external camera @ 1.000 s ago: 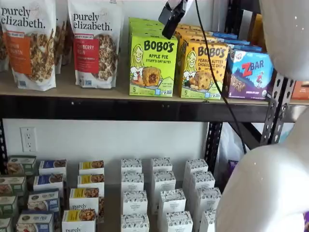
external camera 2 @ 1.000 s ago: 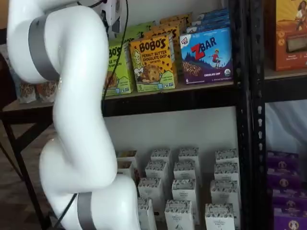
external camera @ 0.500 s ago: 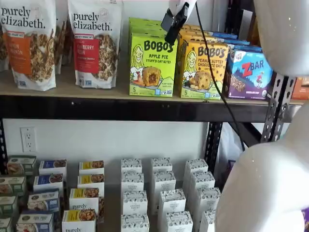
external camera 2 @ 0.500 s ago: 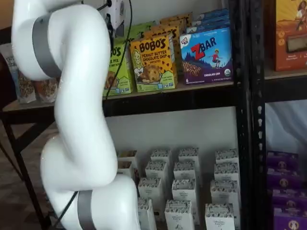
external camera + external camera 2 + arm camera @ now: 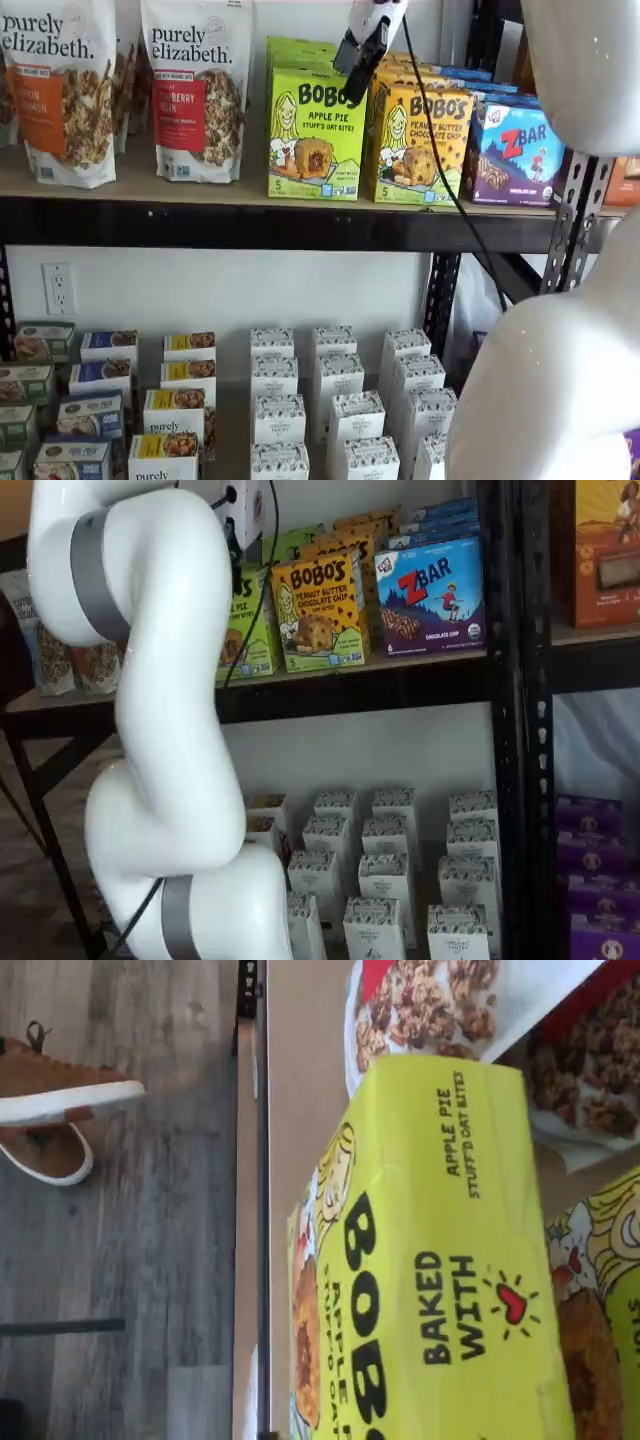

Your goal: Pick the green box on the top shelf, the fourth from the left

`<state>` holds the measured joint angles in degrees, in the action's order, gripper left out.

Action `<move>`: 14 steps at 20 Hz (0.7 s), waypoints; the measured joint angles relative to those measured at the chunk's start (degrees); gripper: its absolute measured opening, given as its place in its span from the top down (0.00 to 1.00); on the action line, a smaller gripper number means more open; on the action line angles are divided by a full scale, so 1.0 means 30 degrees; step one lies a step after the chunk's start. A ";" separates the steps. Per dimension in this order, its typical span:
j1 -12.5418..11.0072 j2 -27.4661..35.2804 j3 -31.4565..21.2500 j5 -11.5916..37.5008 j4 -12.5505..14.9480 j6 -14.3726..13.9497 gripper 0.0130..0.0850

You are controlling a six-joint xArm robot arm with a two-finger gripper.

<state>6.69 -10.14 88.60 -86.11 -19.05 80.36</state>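
The green box stands upright at the front of its row on the top shelf, reading "BOBO'S Apple Pie". The arm hides the left part of this green box in the other shelf view. My gripper hangs from above with its black fingers over the box's upper right corner, open and holding nothing. In the wrist view the green box fills much of the picture, its lid reading "Baked With". More green boxes stand behind it.
An orange-yellow Bobo's box stands right beside the green one, then a blue ZBar box. Granola bags are on its other side. Small cartons fill the lower shelf. A black upright stands at the right.
The gripper has come down a little and closer to the green box's top. The arm has shifted slightly to the right in a shelf view.
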 joint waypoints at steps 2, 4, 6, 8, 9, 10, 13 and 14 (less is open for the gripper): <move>0.0076 0.0002 -0.0094 0.0038 0.0129 -0.0030 0.00; 0.0153 -0.0013 -0.0203 0.0087 0.0252 -0.0062 0.00; 0.0233 -0.0027 -0.0313 0.0115 0.0392 -0.0095 0.00; 0.0324 -0.0047 -0.0431 0.0161 0.0591 -0.0135 0.00; 0.0373 -0.0052 -0.0492 0.0184 0.0694 -0.0156 0.00; 0.0407 -0.0067 -0.0566 0.0232 0.0755 -0.0168 0.00; 0.0465 -0.0082 -0.0699 0.0308 0.0856 -0.0184 0.00; 0.0489 -0.0067 -0.0706 0.0284 0.0917 -0.0194 0.00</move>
<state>8.16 -10.34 86.48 -85.26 -16.30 79.78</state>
